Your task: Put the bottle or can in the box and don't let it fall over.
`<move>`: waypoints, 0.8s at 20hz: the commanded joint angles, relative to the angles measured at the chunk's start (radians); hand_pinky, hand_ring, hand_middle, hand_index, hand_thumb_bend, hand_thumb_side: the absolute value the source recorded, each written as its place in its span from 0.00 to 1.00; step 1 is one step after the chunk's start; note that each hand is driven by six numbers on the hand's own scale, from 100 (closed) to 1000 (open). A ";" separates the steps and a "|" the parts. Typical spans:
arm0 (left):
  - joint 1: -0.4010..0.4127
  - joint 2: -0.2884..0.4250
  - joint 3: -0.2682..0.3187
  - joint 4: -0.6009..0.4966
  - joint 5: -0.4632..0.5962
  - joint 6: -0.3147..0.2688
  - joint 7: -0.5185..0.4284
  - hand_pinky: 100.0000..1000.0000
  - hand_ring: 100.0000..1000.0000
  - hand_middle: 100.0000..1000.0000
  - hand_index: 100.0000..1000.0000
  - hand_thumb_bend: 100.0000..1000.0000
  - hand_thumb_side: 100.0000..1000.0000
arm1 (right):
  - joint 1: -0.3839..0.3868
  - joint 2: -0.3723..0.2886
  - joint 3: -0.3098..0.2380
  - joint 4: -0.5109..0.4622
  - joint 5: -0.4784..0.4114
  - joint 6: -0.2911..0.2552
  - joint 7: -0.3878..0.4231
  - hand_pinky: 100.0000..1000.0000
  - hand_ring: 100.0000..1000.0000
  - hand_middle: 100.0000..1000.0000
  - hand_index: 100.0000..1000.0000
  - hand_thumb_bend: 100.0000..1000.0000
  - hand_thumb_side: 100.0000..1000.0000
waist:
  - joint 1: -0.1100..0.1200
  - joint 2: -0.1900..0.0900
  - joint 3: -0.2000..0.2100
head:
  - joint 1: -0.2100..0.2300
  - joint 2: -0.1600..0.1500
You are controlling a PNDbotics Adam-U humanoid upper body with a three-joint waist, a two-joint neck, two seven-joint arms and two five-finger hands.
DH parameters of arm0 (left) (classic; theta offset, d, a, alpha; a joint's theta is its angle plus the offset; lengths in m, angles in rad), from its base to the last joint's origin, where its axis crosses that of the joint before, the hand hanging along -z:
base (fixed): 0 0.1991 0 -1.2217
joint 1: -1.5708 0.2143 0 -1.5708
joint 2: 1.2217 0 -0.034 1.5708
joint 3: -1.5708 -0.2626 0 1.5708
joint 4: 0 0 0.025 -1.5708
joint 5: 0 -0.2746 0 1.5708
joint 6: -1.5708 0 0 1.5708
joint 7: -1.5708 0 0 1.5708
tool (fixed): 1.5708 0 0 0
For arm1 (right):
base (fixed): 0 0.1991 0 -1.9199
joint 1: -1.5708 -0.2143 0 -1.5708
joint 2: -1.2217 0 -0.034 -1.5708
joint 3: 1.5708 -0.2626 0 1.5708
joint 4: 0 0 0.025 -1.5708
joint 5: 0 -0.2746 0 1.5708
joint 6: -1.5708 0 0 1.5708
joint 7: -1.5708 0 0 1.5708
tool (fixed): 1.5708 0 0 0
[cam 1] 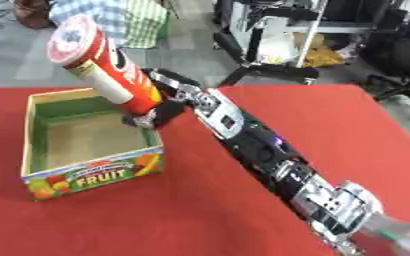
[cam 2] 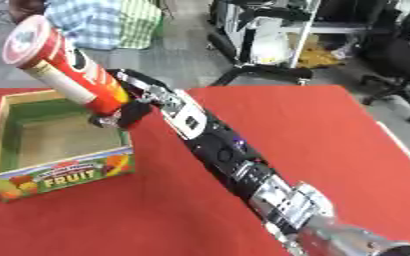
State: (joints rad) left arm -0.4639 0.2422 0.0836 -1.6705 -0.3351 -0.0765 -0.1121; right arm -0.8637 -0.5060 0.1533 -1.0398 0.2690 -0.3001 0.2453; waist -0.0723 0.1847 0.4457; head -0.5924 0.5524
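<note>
Right now the right hand [cam 1: 160,107] has its fingers curled round the lower end of the red can [cam 1: 103,62], holding it tilted above the fruit box [cam 1: 86,177]'s right wall; the box sits on the red counter [cam 1: 331,125].

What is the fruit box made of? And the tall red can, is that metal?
The box looks like cardboard: green inside with a tan floor, thin walls, printed fruit pictures outside. The can, held tilted by the right hand, seems to be a paper tube with a glossy red label and a pale lid; metal can't be ruled out.
</note>
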 commanded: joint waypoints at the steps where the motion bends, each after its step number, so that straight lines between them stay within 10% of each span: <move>1: -0.016 0.006 0.001 -0.010 -0.002 0.000 -0.002 0.79 0.64 0.65 0.83 0.07 0.84 | -0.020 -0.026 -0.016 -0.011 0.117 -0.010 -0.073 0.96 0.90 0.93 0.99 0.40 0.45 | -0.009 -0.040 0.002 | -0.002 -0.009; 9: -0.016 0.004 0.002 -0.008 -0.005 -0.001 -0.003 0.80 0.64 0.65 0.84 0.07 0.84 | -0.012 -0.026 -0.018 -0.005 0.315 -0.012 -0.115 1.00 0.97 1.00 1.00 0.45 0.49 | -0.010 -0.041 0.000 | 0.001 -0.011; 16: -0.009 0.008 0.008 -0.008 -0.004 0.001 0.002 0.80 0.64 0.65 0.84 0.07 0.84 | 0.002 -0.046 -0.044 -0.056 0.188 0.030 -0.153 0.96 0.92 0.96 0.98 0.35 0.46 | -0.006 -0.048 -0.018 | 0.017 -0.006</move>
State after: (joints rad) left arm -0.4630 0.2359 0.0839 -1.6646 -0.3396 -0.0760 -0.1120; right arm -0.8474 -0.5101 0.1242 -1.0635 0.4933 -0.2789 0.1026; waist -0.0756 0.1736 0.4258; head -0.5810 0.5520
